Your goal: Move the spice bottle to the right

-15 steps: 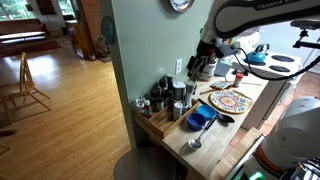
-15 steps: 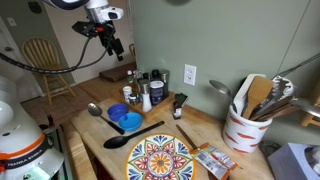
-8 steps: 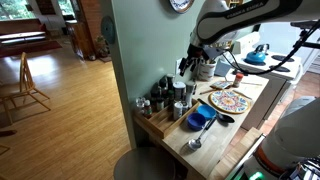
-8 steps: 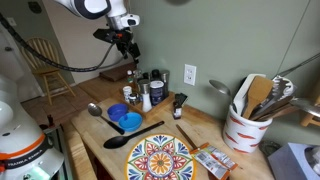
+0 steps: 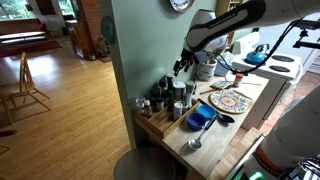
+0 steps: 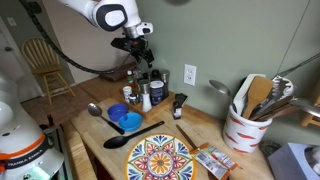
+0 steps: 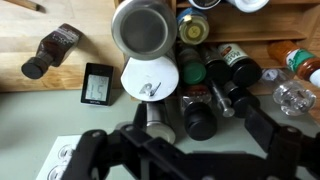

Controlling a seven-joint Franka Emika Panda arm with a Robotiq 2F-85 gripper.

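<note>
Several spice bottles [image 5: 165, 96] stand packed in a wooden tray against the wall, also in an exterior view [image 6: 140, 90]. My gripper [image 5: 182, 66] hangs just above them, open and empty, as an exterior view [image 6: 140, 62] also shows. In the wrist view my fingers [image 7: 185, 140] straddle a black-capped bottle [image 7: 197, 118]. A white-lidded bottle [image 7: 150, 78] and a steel-topped grinder [image 7: 145, 28] stand beside it. A dark bottle [image 7: 52, 48] stands upright on the wood, apart from the rest.
A blue bowl [image 6: 128, 122], a black spoon [image 6: 125, 139], a metal spoon [image 6: 93, 110] and a patterned plate [image 6: 158, 158] lie on the counter. A crock of utensils [image 6: 245, 125] stands further along. A wall outlet [image 6: 189, 75] is behind the bottles.
My gripper has swung in toward the wall and come down, from well off the tray to just over the bottles. The bottles have not moved.
</note>
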